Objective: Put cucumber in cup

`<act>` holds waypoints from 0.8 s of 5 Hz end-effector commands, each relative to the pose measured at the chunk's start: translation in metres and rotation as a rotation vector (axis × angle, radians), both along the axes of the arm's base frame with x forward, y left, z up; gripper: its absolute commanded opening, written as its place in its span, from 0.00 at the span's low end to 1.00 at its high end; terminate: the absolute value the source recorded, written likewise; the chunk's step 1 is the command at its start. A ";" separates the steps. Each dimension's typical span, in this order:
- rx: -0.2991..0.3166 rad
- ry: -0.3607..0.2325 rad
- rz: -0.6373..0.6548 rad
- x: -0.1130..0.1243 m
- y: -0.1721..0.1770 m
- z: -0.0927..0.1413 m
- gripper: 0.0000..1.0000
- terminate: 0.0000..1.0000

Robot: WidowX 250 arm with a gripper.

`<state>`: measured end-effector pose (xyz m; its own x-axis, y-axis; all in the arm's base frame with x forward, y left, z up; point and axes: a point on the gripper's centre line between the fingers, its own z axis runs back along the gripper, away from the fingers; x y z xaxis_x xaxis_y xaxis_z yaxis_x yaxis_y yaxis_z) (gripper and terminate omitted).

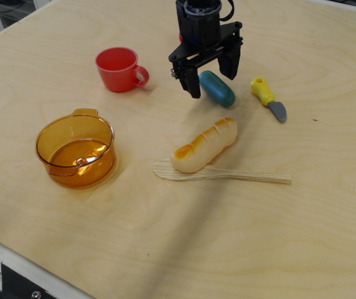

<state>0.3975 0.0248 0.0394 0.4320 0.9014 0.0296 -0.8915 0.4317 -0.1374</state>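
The teal-green cucumber point(218, 89) lies on the wooden table right of centre at the back. My gripper point(213, 78) is open, its two black fingers straddling the cucumber's upper-left end, one finger on each side. I cannot tell whether the fingers touch it. The red-pink cup point(119, 69) with its loop handle stands upright to the left of the gripper, apart from it and empty as far as I can see.
A yellow-handled toy knife point(267, 98) lies right of the cucumber. A bread loaf point(204, 145) rests on a wooden spatula point(228, 174) in front. A translucent orange pot point(76, 149) stands at the left. The table's front edge point(16, 261) is at the lower left.
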 end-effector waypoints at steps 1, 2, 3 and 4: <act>0.018 -0.019 0.004 0.025 -0.002 0.012 1.00 0.00; 0.020 0.021 0.011 0.026 -0.008 0.005 1.00 0.00; 0.018 0.037 -0.005 0.027 -0.014 0.003 1.00 0.00; 0.032 0.051 -0.011 0.028 -0.019 -0.001 1.00 0.00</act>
